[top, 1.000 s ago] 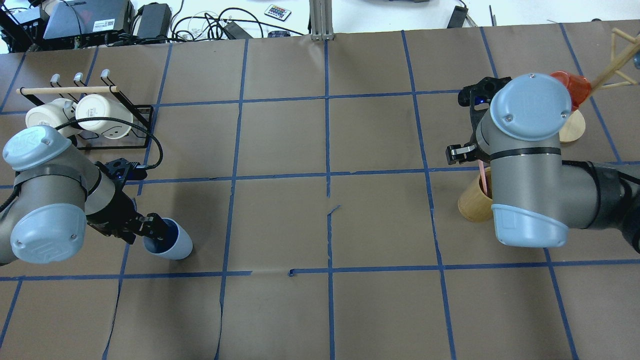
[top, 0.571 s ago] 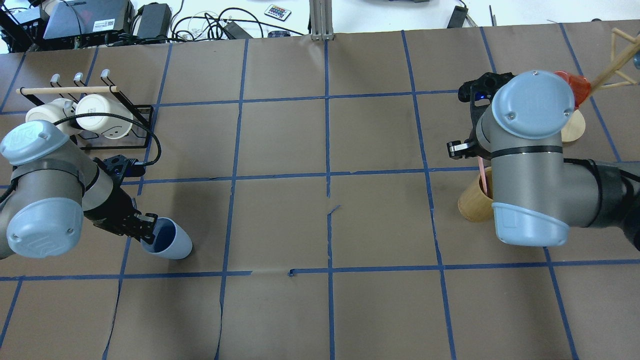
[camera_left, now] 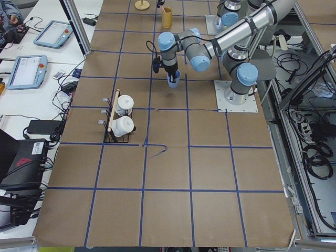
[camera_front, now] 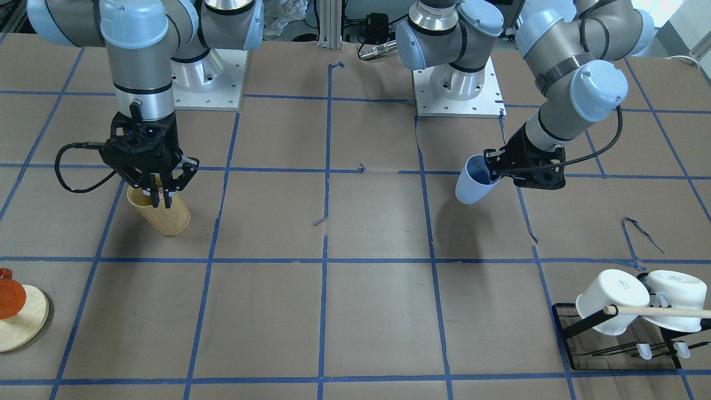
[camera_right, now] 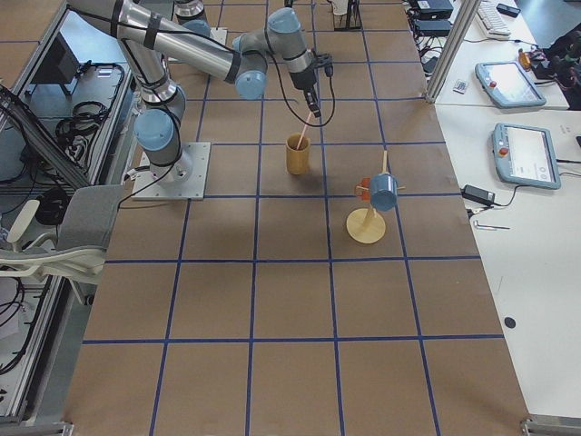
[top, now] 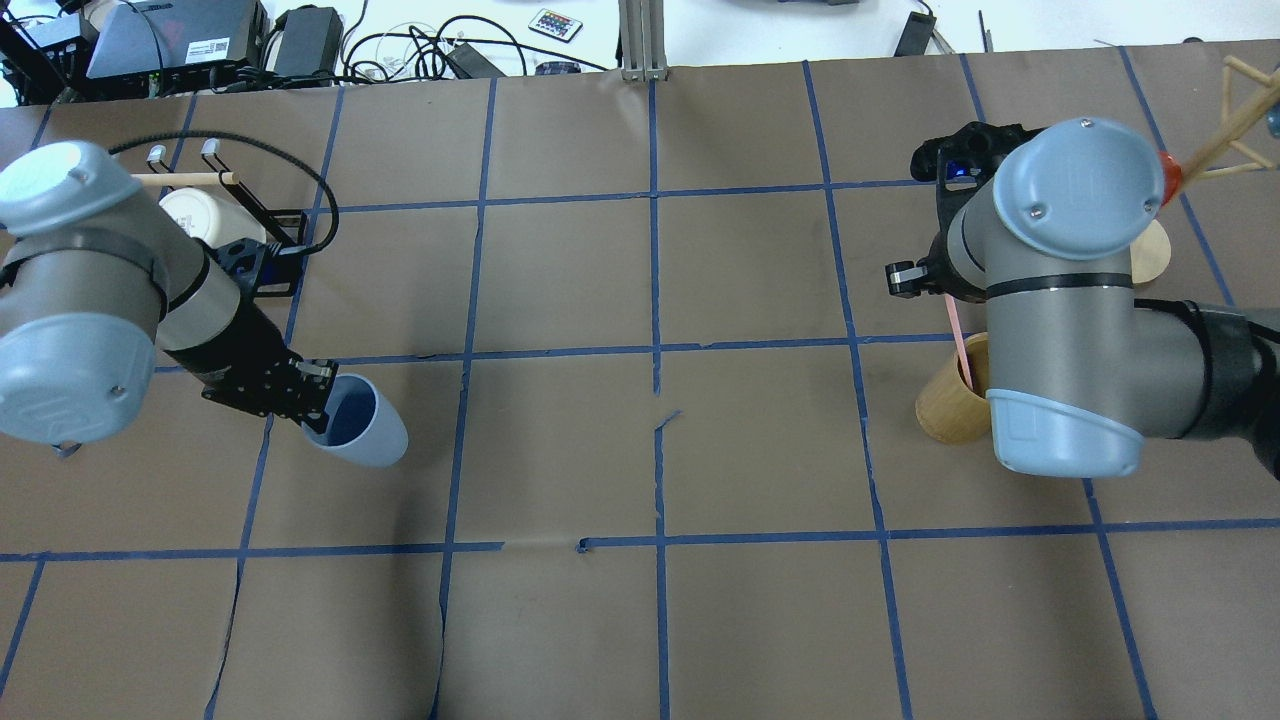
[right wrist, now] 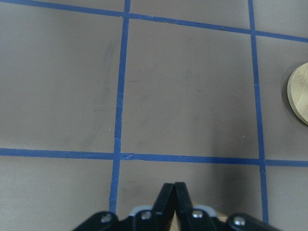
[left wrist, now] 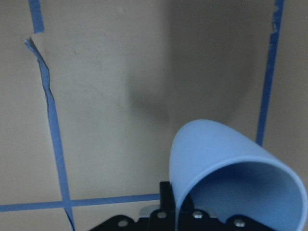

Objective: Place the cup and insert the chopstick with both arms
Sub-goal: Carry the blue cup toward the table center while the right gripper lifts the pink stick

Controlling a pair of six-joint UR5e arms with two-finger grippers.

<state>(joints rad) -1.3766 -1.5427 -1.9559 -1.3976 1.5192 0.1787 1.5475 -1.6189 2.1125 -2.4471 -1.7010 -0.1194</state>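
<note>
In the front-facing view, the left gripper [camera_front: 494, 166] pinches the rim of the cup [camera_front: 472, 188], one finger inside the wall and one outside. It carries the cup tilted and clear of the table [camera_front: 377, 311], at about 2 o'clock from the picture's middle. A rim grip leaves the base free for setting down, I judge. At 9 o'clock the right gripper [camera_front: 159, 193] hangs straight over the bamboo holder [camera_front: 164, 216], narrowed on the pink chopstick [camera_front: 160, 193]. At 4 o'clock a black rack [camera_front: 577, 333] holds two white mugs [camera_front: 611, 303].

Overhead, the cup's mouth faces its gripper at 10 o'clock, and the inside is bare. The chopstick slants toward 5 o'clock with its lower end inside the holder — gripped high, probably so it can be drawn straight out.

The left side view shows the cup under the near arm's wrist; it is too small to say more.

In the right side view the chopstick runs from the gripper down into the holder, which shows nothing else. At 4 o'clock of the holder a peg stand [camera_right: 368, 225] carries hung cups [camera_right: 381, 191].

On the left wrist camera the cup's wall runs between the fingers, and the hollow is empty.

On the right wrist camera the fingers are pressed nearly together. The chopstick itself is hidden — only a sliver of the holder shows at 6 o'clock.
</note>
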